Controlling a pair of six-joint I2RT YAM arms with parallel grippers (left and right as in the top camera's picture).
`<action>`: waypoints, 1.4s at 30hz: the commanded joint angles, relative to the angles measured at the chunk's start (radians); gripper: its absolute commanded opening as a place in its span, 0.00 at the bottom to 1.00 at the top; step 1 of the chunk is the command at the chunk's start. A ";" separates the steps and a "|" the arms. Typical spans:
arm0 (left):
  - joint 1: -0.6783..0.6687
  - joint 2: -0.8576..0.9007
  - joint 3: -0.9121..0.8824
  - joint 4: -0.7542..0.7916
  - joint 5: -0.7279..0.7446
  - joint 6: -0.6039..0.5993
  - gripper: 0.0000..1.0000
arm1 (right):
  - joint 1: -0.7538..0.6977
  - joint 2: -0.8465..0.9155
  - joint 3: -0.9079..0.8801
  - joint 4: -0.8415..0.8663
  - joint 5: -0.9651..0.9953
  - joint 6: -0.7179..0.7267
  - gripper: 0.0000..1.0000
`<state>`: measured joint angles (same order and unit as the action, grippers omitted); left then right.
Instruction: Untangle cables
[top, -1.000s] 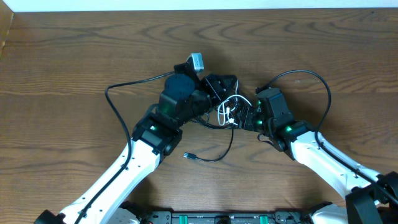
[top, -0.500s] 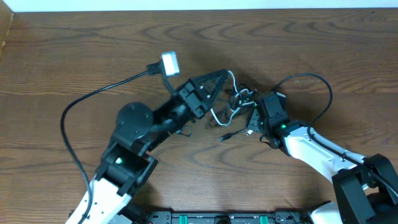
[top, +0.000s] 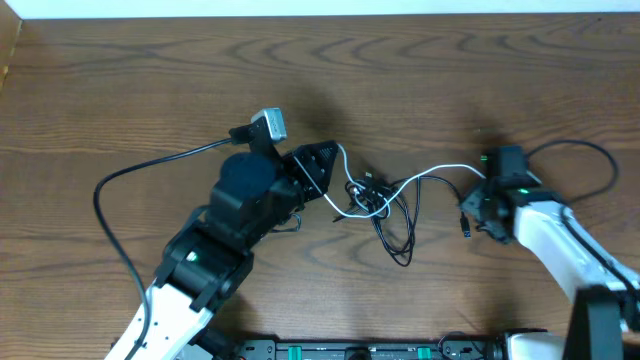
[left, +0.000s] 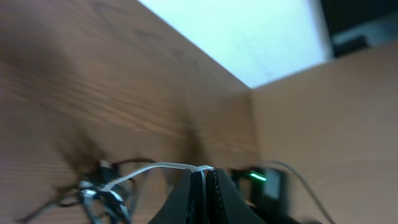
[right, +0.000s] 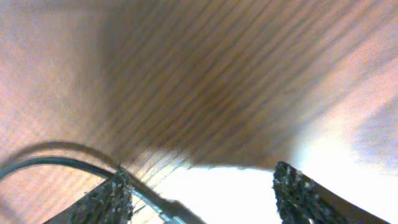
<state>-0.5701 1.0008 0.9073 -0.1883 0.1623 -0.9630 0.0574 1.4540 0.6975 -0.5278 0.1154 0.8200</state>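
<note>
The cables lie knotted mid-table: black cables (top: 378, 205) form a tangle with a loop trailing toward the front, and a white cable (top: 430, 175) threads through them. My left gripper (top: 328, 160) is shut on the white cable's left end. The left wrist view shows that white cable (left: 155, 167) pinched between the closed jaws of the left gripper (left: 204, 177), with the blurred tangle (left: 99, 190) beyond. The white cable stretches right up to my right gripper (top: 478, 195), which stands open. In the right wrist view the right gripper (right: 199, 177) has wide-set fingers (right: 115, 193), and a dark cable (right: 62, 163) passes by the left one.
A small black plug (top: 466, 226) lies just below the right gripper. The left arm's thick camera wire (top: 150, 170) arcs over the table's left side, and the right arm's wire (top: 585, 150) loops at the far right. The table's back edge (top: 320, 18) meets a white strip.
The right arm swung out to the right, drawing the white cable into a long strand, and its jaws widened. The left gripper stayed shut on the white cable, and the tangle loosened between them.
</note>
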 joint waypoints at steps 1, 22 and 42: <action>0.004 0.052 0.011 -0.010 -0.068 0.077 0.08 | -0.046 -0.126 0.000 -0.024 -0.099 -0.073 0.75; 0.005 0.311 0.011 0.014 -0.079 0.153 0.07 | 0.087 -0.474 -0.001 -0.167 -0.809 -0.503 0.62; 0.004 0.311 0.011 0.013 -0.095 0.059 0.08 | 0.278 -0.084 -0.023 0.151 -0.498 0.025 0.33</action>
<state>-0.5701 1.3090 0.9073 -0.1753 0.0826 -0.8944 0.3046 1.3029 0.6750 -0.4175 -0.4149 0.8047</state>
